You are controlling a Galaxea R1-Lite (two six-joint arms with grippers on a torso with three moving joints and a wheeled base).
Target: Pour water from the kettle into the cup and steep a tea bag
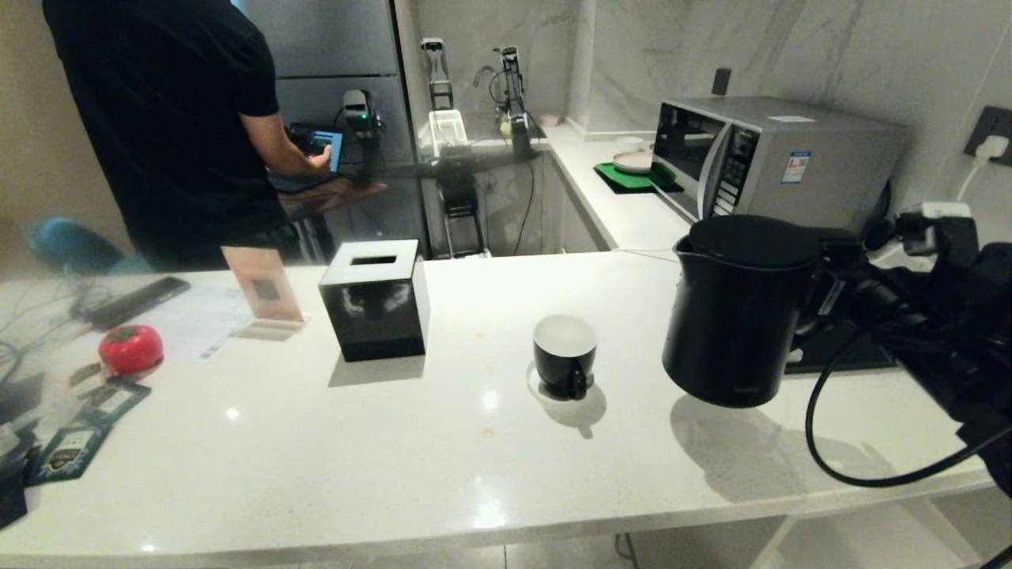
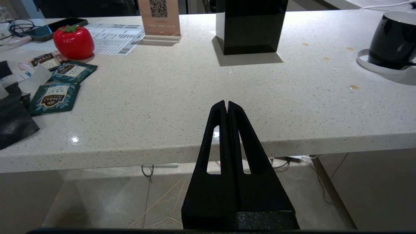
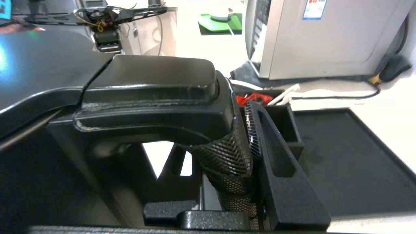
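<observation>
The matte black kettle (image 1: 739, 316) hangs upright just above the counter, casting a shadow below, to the right of the cup (image 1: 564, 354). My right gripper (image 1: 840, 267) is shut on the kettle's handle (image 3: 227, 152), a finger (image 3: 276, 152) pressed against its mesh-textured grip. The cup is a small glossy black mug with a white inside, standing alone mid-counter; no water shows in it. My left gripper (image 2: 226, 103) is shut and empty, parked off the counter's front edge with the cup (image 2: 393, 42) far to one side. The tea bags are in the teal packets at the far left.
A black tissue box (image 1: 373, 300) stands left of the cup beside a QR sign (image 1: 265, 288). A red tomato-shaped object (image 1: 130, 348) and teal packets (image 1: 71, 450) lie far left. A microwave (image 1: 775, 158) and black tray (image 1: 838, 356) sit behind the kettle. A person (image 1: 174, 118) stands at the back left.
</observation>
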